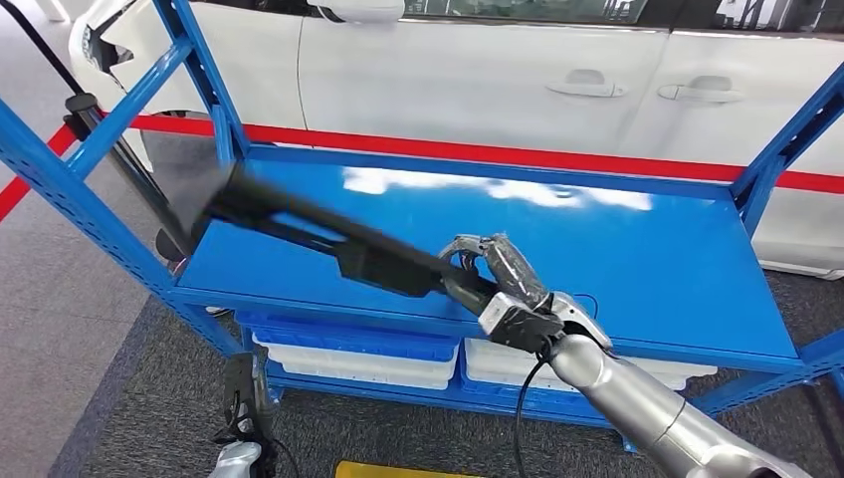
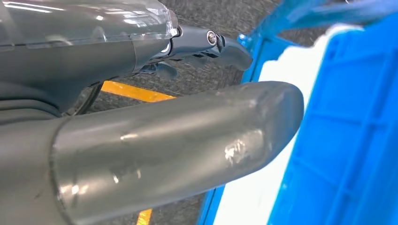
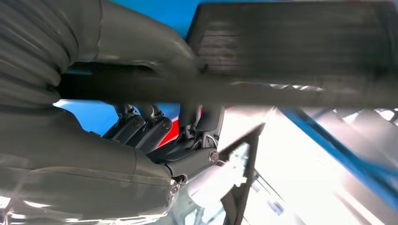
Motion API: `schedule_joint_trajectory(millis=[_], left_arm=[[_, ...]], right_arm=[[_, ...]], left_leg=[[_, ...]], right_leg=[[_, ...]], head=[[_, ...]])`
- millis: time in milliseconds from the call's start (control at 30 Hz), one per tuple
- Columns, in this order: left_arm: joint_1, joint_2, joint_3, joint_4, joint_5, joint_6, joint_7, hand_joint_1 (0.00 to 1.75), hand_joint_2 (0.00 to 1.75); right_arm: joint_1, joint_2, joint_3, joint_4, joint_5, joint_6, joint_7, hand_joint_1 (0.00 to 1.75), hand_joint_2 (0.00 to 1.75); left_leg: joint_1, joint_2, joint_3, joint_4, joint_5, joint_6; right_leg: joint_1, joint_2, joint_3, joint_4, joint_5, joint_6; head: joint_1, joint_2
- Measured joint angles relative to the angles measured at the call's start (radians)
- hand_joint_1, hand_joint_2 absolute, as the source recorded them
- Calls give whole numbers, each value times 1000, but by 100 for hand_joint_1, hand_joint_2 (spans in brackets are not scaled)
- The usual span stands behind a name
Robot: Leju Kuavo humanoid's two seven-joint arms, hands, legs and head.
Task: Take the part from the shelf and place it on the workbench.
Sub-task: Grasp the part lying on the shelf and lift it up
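Observation:
A long black bar-shaped part (image 1: 328, 234) hangs tilted just over the blue shelf top (image 1: 637, 249), blurred at its far left end. My right hand (image 1: 503, 284) grips its near end, fingers wrapped around it. In the right wrist view the same part (image 3: 281, 56) runs across the frame with my fingers (image 3: 155, 129) curled under it. My left hand (image 1: 239, 453) hangs low by the floor at the shelf's front left; in the left wrist view its thumb (image 2: 178, 140) and fingers (image 2: 211, 44) hold nothing, fingers apart.
A white car (image 1: 498, 70) stands behind the shelf, with a red barrier strip (image 1: 498, 154) along it. Blue and white bins (image 1: 368, 354) sit on the lower shelf level. Blue uprights (image 1: 70, 189) frame the shelf on both sides. A yellow floor mark (image 1: 388, 470) lies below.

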Motion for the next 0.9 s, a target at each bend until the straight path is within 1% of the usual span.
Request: schedule_joint_trajectory(millis=[33,67,100,133,167,200,233,267,300,367,400,433,467,533,567,600,633,667,700,733,767,800,833,900], left_arm=[[9,3,10,-1,7,2,-8,0,0],[18,6,19,-2,12,3,-13,0,0],[26,9,26,-3,16,3,-18,0,0],[32,12,33,-4,19,3,-21,0,0],[36,15,40,-6,21,3,-24,0,0],[37,18,47,-9,21,3,-26,0,0],[37,21,53,-11,21,3,-27,0,0],[39,24,59,-12,20,2,-26,0,0],[41,26,64,-12,20,2,-26,0,0],[45,28,72,-13,19,0,-26,0,0],[45,28,75,-15,19,-1,-25,0,0],[44,28,78,-18,19,-1,-26,0,0],[43,28,79,-19,20,-1,-26,0,0],[43,28,84,-21,26,4,-28,0,0],[44,28,88,-21,31,9,-31,0,0],[46,28,94,-21,36,14,-33,0,0],[49,28,101,-22,41,18,-35,0,0],[51,28,106,-24,44,20,-37,0,0],[53,28,111,-26,46,21,-38,0,0],[53,28,114,-28,48,21,-38,0,0],[54,28,117,-29,49,21,-38,0,0],[55,28,120,-29,49,21,-38,0,0],[57,28,123,-29,50,21,-38,0,0],[58,28,128,-32,50,21,-38,0,0]], right_arm=[[14,0,-28,-32,-24,15,3,175,175],[27,1,-53,-57,-42,28,4,175,175],[39,1,-75,-76,-54,37,3,175,175],[50,1,-96,-91,-62,43,1,175,175],[60,1,-115,-102,-68,49,0,175,175],[67,0,-132,-109,-74,54,-1,175,175],[72,-1,-147,-114,-80,59,-2,175,175],[76,-2,-159,-117,-86,65,-3,175,175],[81,-2,-168,-119,-92,70,-3,175,175],[92,-2,-181,-122,-99,76,-3,175,175],[97,-2,-186,-122,-100,77,-3,175,175],[100,-1,-191,-122,-101,77,-3,175,175],[102,1,-196,-122,-102,76,-2,175,175],[109,8,-204,-121,-110,69,6,175,175],[115,12,-208,-119,-115,60,13,175,175],[121,17,-212,-115,-118,48,20,175,175],[126,20,-217,-110,-121,35,25,175,175],[129,23,-222,-104,-122,24,27,175,175],[130,24,-226,-99,-123,17,27,175,175],[130,25,-229,-94,-124,14,27,175,175],[130,25,-231,-90,-125,13,26,175,175],[130,26,-232,-86,-126,12,26,175,175],[131,26,-232,-82,-127,11,25,175,175],[134,26,-233,-78,-127,10,25,175,175]], left_leg=[[0,1,-27,61,-29,-3],[0,1,-42,98,-41,-5],[0,2,-40,100,-33,-5],[0,2,-18,63,-8,-5],[0,-2,17,-1,26,-2],[0,-8,51,-66,50,2],[0,-13,76,-117,67,8],[-2,-17,89,-145,73,15],[-4,-16,91,-153,72,23],[-3,-8,92,-160,79,37],[-1,-6,93,-164,83,43],[2,-4,94,-168,86,49],[3,-3,94,-169,88,52],[3,-2,93,-169,89,55],[3,-2,93,-169,88,55],[3,-2,93,-169,88,55],[2,-2,94,-168,87,55],[2,-3,95,-167,85,53],[1,-2,95,-167,83,51],[-1,-2,94,-166,82,48],[-2,-1,92,-166,81,43],[-4,1,89,-165,81,39],[-4,3,88,-166,81,34],[-4,8,90,-162,73,21]], right_leg=[[1,1,-3,2,0,-1],[1,3,-6,4,0,-1],[1,6,-9,7,0,-1],[1,9,-11,11,0,0],[1,12,-13,15,-1,1],[2,15,-15,19,-3,4],[3,21,-18,24,-3,7],[3,25,-22,27,-3,11],[2,29,-24,28,-2,16],[1,34,-28,27,-1,26],[0,36,-32,34,-7,31],[-2,39,-44,58,-24,35],[-5,42,-66,106,-51,39],[-11,47,-126,237,-108,45],[-14,48,-150,285,-118,47],[-15,48,-158,299,-110,47],[-17,48,-149,275,-85,46],[-17,46,-124,217,-47,42],[-15,39,-93,150,-15,37],[-12,33,-66,90,7,32],[-8,27,-48,50,14,28],[-4,24,-42,33,11,26],[-2,27,-42,26,8,24],[-5,31,-36,17,9,18]], head=[[0,0],[0,0],[0,0],[0,0],[0,0],[0,0],[0,0],[0,0],[0,0],[0,0],[0,0],[0,0],[0,0],[0,0],[0,0],[0,0],[0,0],[0,0],[0,0],[0,0],[0,0],[0,0],[0,0],[0,0]])
